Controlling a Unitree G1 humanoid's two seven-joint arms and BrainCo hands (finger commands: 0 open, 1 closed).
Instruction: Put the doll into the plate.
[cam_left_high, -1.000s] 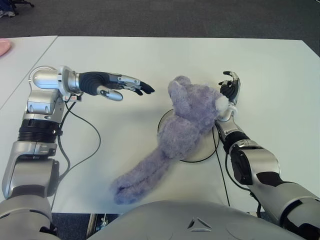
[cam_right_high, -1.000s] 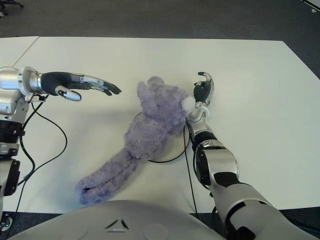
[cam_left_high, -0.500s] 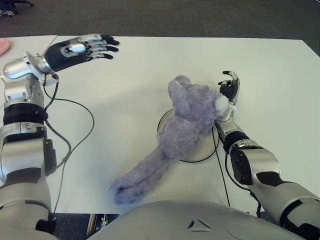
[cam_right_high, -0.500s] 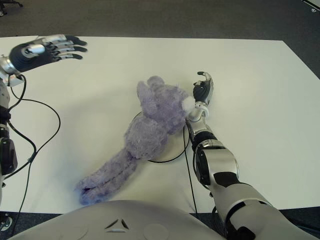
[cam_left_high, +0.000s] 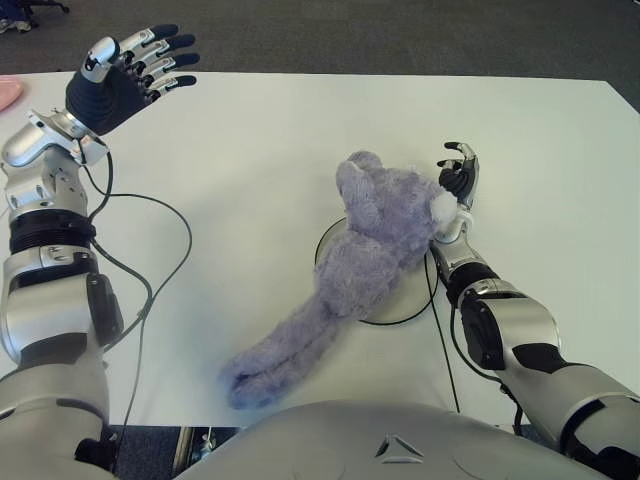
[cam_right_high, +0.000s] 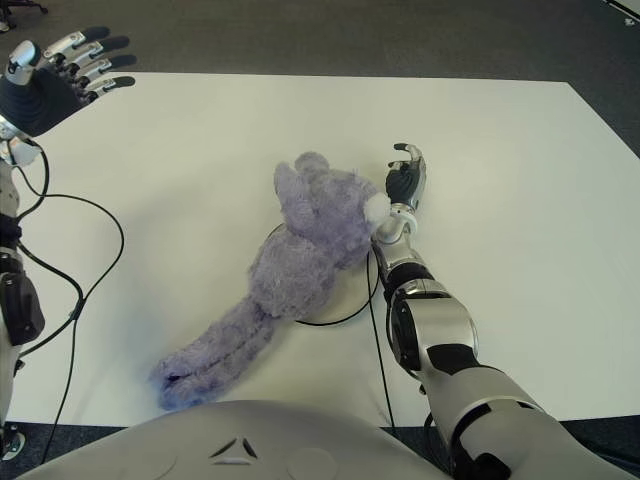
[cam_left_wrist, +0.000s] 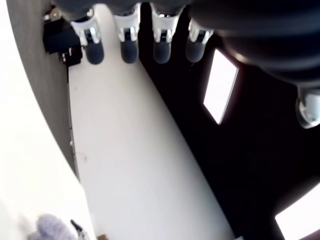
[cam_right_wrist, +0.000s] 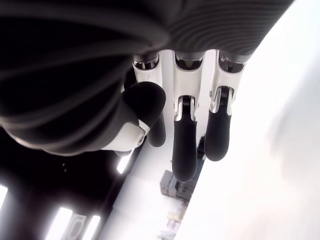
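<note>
Doll (cam_left_high: 370, 245) lying across plate (cam_left_high: 412, 303), legs trailing off onto table (cam_left_high: 260, 150). Left hand (cam_left_high: 120, 80) raised far left, fingers spread, empty. Right hand (cam_left_high: 458, 180) beside doll head, fingers loose, empty.

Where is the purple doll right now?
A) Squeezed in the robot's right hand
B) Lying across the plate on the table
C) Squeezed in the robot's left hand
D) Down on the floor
B: the doll lies across the plate on the table, with its legs trailing off the rim and neither hand holding it.

white table (cam_left_high: 300, 130) — plate (cam_left_high: 400, 308) near middle | purple doll (cam_left_high: 345, 270) sprawled across plate and tabletop
</note>
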